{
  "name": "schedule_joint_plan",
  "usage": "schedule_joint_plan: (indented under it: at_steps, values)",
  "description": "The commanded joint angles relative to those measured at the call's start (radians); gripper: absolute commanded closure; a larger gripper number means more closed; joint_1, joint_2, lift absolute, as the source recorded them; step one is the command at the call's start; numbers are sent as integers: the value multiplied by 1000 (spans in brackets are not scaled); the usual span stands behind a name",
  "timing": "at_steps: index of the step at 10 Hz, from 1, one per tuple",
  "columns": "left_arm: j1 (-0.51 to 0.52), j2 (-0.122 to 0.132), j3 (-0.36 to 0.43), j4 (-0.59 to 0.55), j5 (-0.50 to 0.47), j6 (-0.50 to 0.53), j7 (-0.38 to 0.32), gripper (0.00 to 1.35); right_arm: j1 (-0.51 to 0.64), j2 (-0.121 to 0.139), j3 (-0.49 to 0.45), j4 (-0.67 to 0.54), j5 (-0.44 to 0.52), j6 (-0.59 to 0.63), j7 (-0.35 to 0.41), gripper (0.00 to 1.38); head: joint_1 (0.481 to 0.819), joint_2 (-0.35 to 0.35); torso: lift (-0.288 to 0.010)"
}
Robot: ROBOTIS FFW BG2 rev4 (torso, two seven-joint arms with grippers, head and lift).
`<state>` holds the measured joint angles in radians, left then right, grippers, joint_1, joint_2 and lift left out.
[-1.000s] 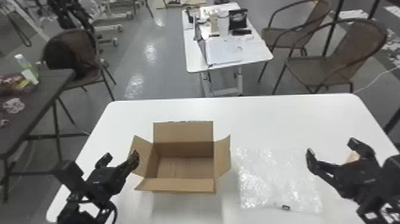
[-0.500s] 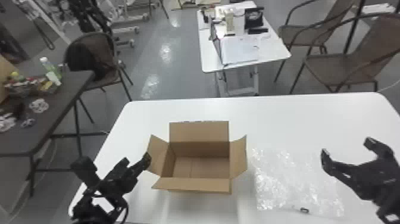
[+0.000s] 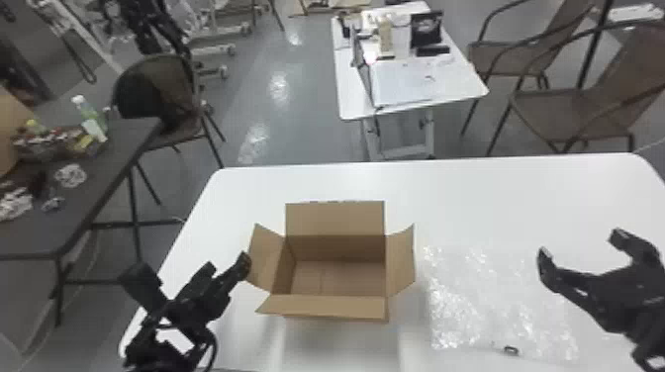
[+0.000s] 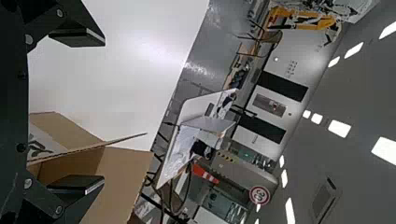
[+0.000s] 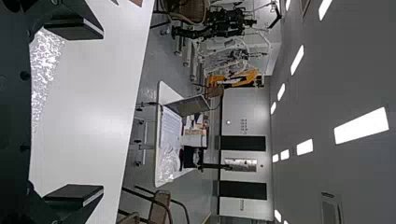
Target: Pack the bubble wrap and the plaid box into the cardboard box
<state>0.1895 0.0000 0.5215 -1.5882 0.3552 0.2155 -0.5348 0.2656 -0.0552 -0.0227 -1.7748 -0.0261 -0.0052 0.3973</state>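
The right gripper point(image 3: 581, 246), a black two-fingered claw, hangs with its fingers spread wide and nothing between them. To its left, and somewhat nearer the robot, the clear, crinkled sheet of bubble wrap point(image 3: 475, 302) lies flat on the smooth white table point(image 3: 495, 193). Farther left, beyond the wrap, sits the open brown cardboard box point(image 3: 339, 309). The left gripper point(image 4: 100, 111), a black pair of flat fingers, is also parted and empty, just beside the box's left side flap point(image 3: 264, 262).

The layout seems meant to divide the work: the wrap is within easy reach of the right gripper, and the box stands next to it so that the carry stays short. The box's flaps are folded outward, probably to keep its mouth clear for packing. The right gripper's wide spread would suit pinching up a thin, limp sheet, while the left one may be placed to steady the box or to help tuck the wrap in.

The box stands upright with its mouth facing up, and its long axis runs sideways, from the left gripper's side toward the right gripper's. The wrap spreads between the box and the right gripper; its sides look close to even, so its long axis cannot be told. A small dark oblong piece point(image 3: 511, 350) rests at the wrap's edge nearest the robot.
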Motion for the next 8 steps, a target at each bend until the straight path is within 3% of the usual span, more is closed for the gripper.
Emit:
schedule_joint_plan:
  at_steps: [1, 4, 5, 6, 8]
  values:
    - [4, -3, -8, -4, 2, 10, -1, 246, 0, -2, 0, 0, -2, 4, 0, 130, 695, 259, -18]
    - [4, -3, -41, -6, 2, 16, -2, 277, 0, -3, 0, 2, -3, 8, 2, 130, 695, 240, -18]
    - [2, -3, -40, -6, -10, 4, -2, 582, 0, -3, 0, 3, -6, 10, 2, 130, 695, 233, -18]
    - [4, -3, -38, -6, -7, -1, -2, 795, 0, -3, 0, 5, -8, 11, 3, 130, 695, 232, -18]
    - [4, -3, -46, -9, -9, 4, -2, 852, 0, -3, 0, 6, -9, 17, 5, 130, 695, 234, -18]
